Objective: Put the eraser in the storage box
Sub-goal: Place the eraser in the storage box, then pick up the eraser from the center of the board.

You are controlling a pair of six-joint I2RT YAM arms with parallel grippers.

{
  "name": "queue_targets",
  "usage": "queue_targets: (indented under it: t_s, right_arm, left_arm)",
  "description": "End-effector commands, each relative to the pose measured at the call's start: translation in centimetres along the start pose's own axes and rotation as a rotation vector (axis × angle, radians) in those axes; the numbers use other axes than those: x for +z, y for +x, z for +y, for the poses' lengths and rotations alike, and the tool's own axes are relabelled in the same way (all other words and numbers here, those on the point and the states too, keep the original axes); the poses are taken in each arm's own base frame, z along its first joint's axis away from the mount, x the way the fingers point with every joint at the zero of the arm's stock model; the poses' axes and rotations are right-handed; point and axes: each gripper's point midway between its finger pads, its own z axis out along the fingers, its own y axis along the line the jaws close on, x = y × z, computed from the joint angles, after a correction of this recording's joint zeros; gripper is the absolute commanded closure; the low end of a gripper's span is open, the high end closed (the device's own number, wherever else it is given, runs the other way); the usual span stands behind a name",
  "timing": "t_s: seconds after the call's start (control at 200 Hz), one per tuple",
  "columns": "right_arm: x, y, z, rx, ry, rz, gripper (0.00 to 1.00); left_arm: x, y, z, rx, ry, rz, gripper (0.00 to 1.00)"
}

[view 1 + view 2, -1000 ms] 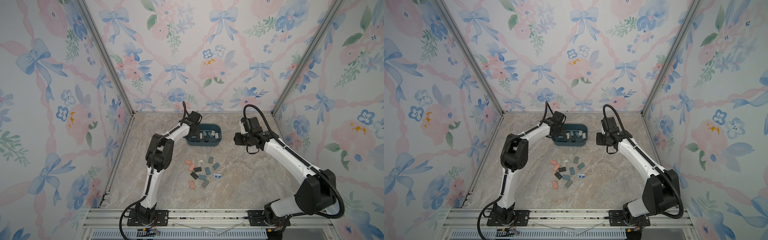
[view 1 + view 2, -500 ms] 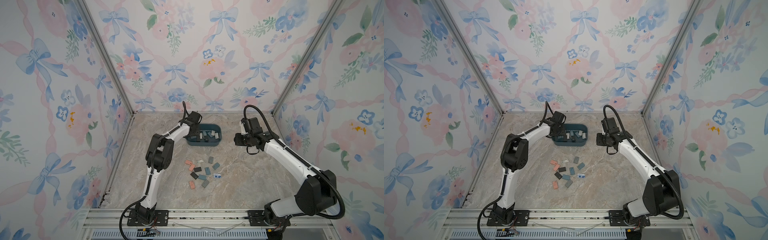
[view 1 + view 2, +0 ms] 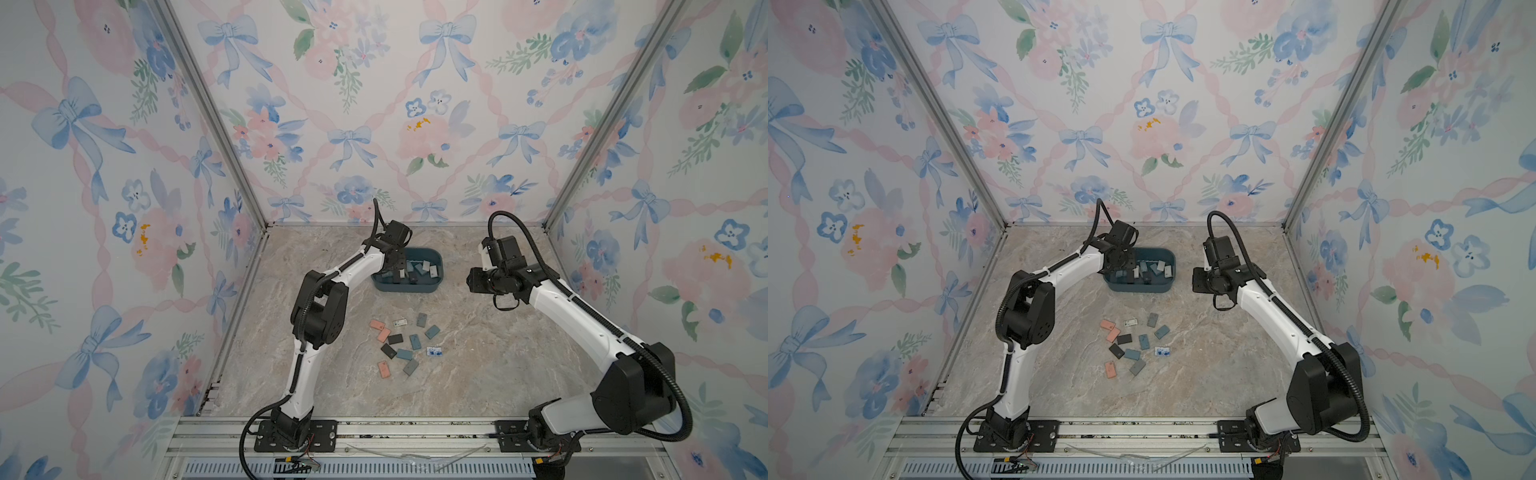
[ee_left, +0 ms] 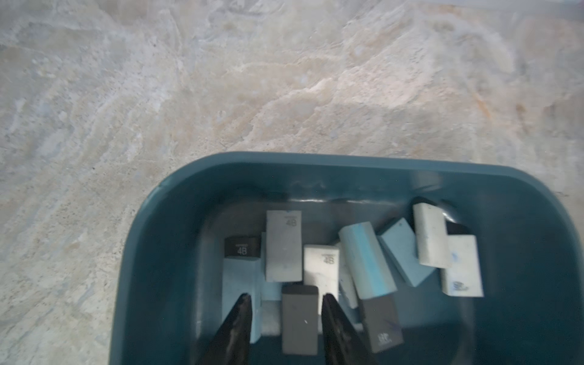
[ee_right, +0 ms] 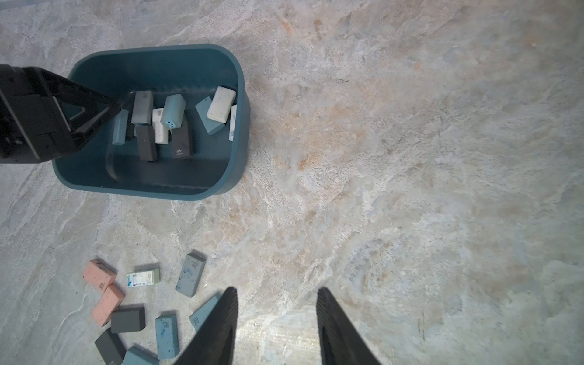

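- Dark grey eraser (image 4: 299, 319) lying in the storage box (image 4: 177, 202), straight between the two fingers of the left claw (image 4: 286, 296); narrow gap on either side, so not pinched.
- Left claw: fingers spread apart, gripping nothing, hanging over the 9 o'clock end of the box in both top views.
- Right claw (image 5: 277, 292): fingers apart, nothing between them, held above bare table (image 3: 478, 374) at 3 o'clock from the box, well apart from it.
- Box: dark teal plastic, smooth and faintly glossy, rectangular with rounded corners and low rimmed walls; set toward 12 o'clock on the table.
- Inside the box: a jumble of small rectangular blocks, among them a white eraser (image 4: 431, 235), a pale blue eraser (image 4: 366, 259), a light grey eraser (image 4: 283, 246) stamped 4B and further dark ones; some flat, some leaning on neighbours, part of the floor bare.
- Loose erasers (image 3: 404, 354) scattered on the table at 6 o'clock from the box, well apart from it: two pink speckled erasers (image 5: 99, 275) touching end to end, several blue-grey and dark grey ones, and a sleeved eraser (image 5: 142, 278) in white printed paper.
- Most erasers: matte bricks with squared edges; some in the box have rounded edges.
- Table: stone-look surface, beige and grey veining, dull finish.
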Motion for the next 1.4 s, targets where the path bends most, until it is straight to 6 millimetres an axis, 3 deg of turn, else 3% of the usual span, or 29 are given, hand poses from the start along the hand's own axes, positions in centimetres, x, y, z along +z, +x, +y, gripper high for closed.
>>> queue_targets:
  t_s: [0.0, 0.24, 0.375, 0.57, 0.815, 1.13, 1.395]
  right_arm:
    - [-0.4, 1.6, 1.0, -0.014, -0.024, 0.035, 0.53]
    - [0.1, 4.8, 2.8, -0.067, -0.036, 0.109, 0.52]
    - [0.4, 6.6, 3.8, -0.094, -0.044, 0.147, 0.52]
    - [0.8, 9.5, 5.2, -0.140, -0.053, 0.216, 0.52]
    - [1.1, 13.5, 6.5, -0.211, -0.050, 0.314, 0.51]
    - [1.2, 17.6, 7.3, -0.305, -0.037, 0.410, 0.49]
    - [1.0, 19.6, 7.9, -0.377, -0.043, 0.459, 0.45]
  left_arm:
    - [-4.3, -1.8, -1.2, 0.046, 0.011, -0.081, 0.60]
    - [-9.7, -1.4, -3.5, 0.079, 0.093, -0.150, 0.60]
    - [-13.5, -1.3, -3.5, 0.064, 0.157, -0.216, 0.60]
    - [-18.9, -0.4, -1.8, 0.015, 0.246, -0.325, 0.61]
    - [-24.1, 1.8, 2.2, -0.055, 0.270, -0.437, 0.59]
    - [-27.6, 4.6, 5.9, -0.125, 0.282, -0.512, 0.58]
    - [-27.7, 6.7, 7.4, -0.164, 0.286, -0.514, 0.57]
